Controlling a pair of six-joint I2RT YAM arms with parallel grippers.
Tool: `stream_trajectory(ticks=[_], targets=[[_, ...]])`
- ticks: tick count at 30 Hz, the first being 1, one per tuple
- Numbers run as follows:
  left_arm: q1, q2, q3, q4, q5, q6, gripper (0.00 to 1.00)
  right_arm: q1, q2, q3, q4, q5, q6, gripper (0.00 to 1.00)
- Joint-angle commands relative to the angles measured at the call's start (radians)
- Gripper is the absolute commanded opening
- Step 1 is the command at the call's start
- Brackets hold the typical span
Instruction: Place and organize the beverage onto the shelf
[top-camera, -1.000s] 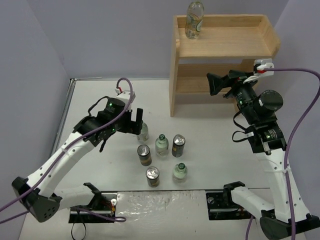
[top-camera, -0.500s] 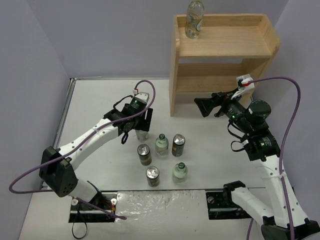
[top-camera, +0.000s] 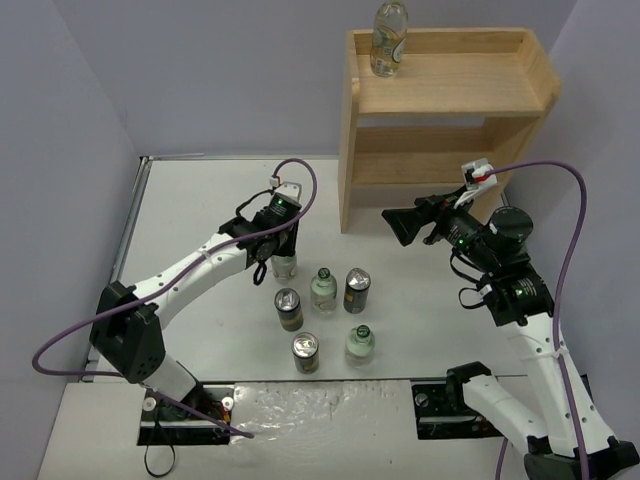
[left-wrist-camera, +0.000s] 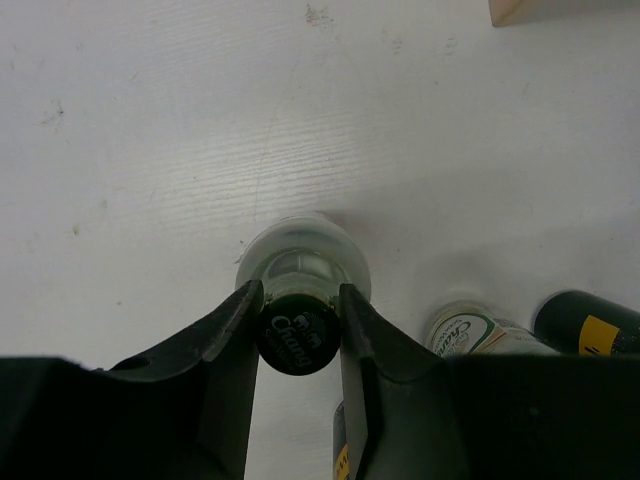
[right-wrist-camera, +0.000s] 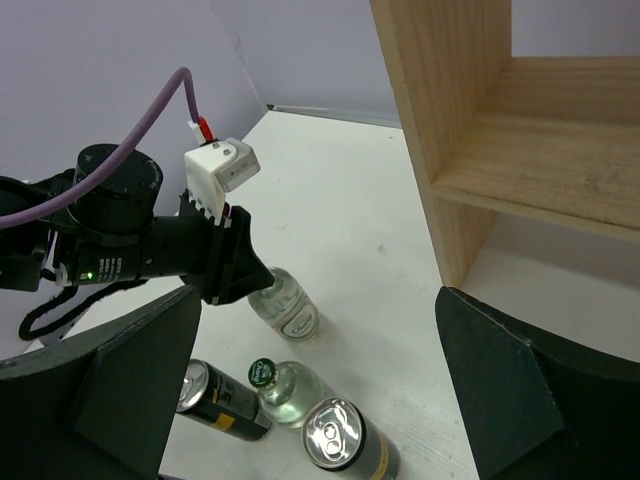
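My left gripper (top-camera: 283, 243) is shut on the dark cap and neck of a clear bottle (top-camera: 286, 266) that stands on the table. In the left wrist view both fingers press the sides of the cap (left-wrist-camera: 297, 331). Near it stand two more bottles (top-camera: 322, 289) (top-camera: 359, 344) and three dark cans (top-camera: 288, 309) (top-camera: 357, 290) (top-camera: 305, 353). A further bottle (top-camera: 389, 38) stands at the left end of the wooden shelf's (top-camera: 450, 95) top tier. My right gripper (top-camera: 398, 225) hangs open in front of the shelf's lower left corner, holding nothing and facing the drinks.
The shelf's lower tier (right-wrist-camera: 560, 170) holds nothing that shows. Its left side panel (top-camera: 346, 160) stands close to the right of the held bottle. A purple cable (top-camera: 300, 175) loops above the left wrist. Grey walls close the table at the left and back.
My left gripper has come down over the rear-left bottle and shut on its cap. The right arm has drawn back from the lower tier, leftward and lower, still open.
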Motion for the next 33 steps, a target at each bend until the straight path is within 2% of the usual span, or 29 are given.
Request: stream_trajectory(ticks=[1, 8, 11, 12, 15, 16, 19, 23, 26, 33], targets=[[-0.008, -0.053, 0.020, 0.031, -0.039, -0.006, 0.02, 0.016, 0.008, -0.017, 0.058, -0.031, -0.003, 0.99], [-0.027, -0.114, 0.131, -0.074, -0.082, -0.001, 0.02, 0.088, 0.077, -0.080, 0.225, -0.128, 0.023, 0.99], [-0.033, -0.146, 0.212, -0.153, -0.105, 0.002, 0.02, 0.224, 0.153, -0.074, 0.270, -0.126, -0.029, 0.98], [-0.036, -0.153, 0.235, -0.198, -0.109, 0.003, 0.03, 0.311, 0.172, -0.069, 0.273, -0.117, -0.084, 0.98], [-0.039, -0.177, 0.338, -0.283, -0.129, 0.000, 0.03, 0.457, 0.248, -0.037, 0.281, 0.007, -0.193, 0.99], [-0.041, -0.179, 0.388, -0.333, -0.129, 0.000, 0.02, 0.544, 0.288, -0.030, 0.285, 0.088, -0.257, 1.00], [-0.044, -0.188, 0.463, -0.433, -0.108, 0.006, 0.03, 0.646, 0.375, 0.006, 0.339, 0.180, -0.311, 1.00], [-0.045, -0.188, 0.601, -0.519, -0.025, 0.020, 0.02, 0.680, 0.454, 0.001, 0.517, 0.314, -0.319, 0.99], [-0.054, -0.185, 0.681, -0.570, 0.038, 0.034, 0.03, 0.680, 0.506, 0.013, 0.595, 0.294, -0.359, 0.99], [-0.073, -0.150, 0.832, -0.677, 0.093, 0.062, 0.02, 0.692, 0.652, 0.121, 0.621, 0.256, -0.387, 0.96]])
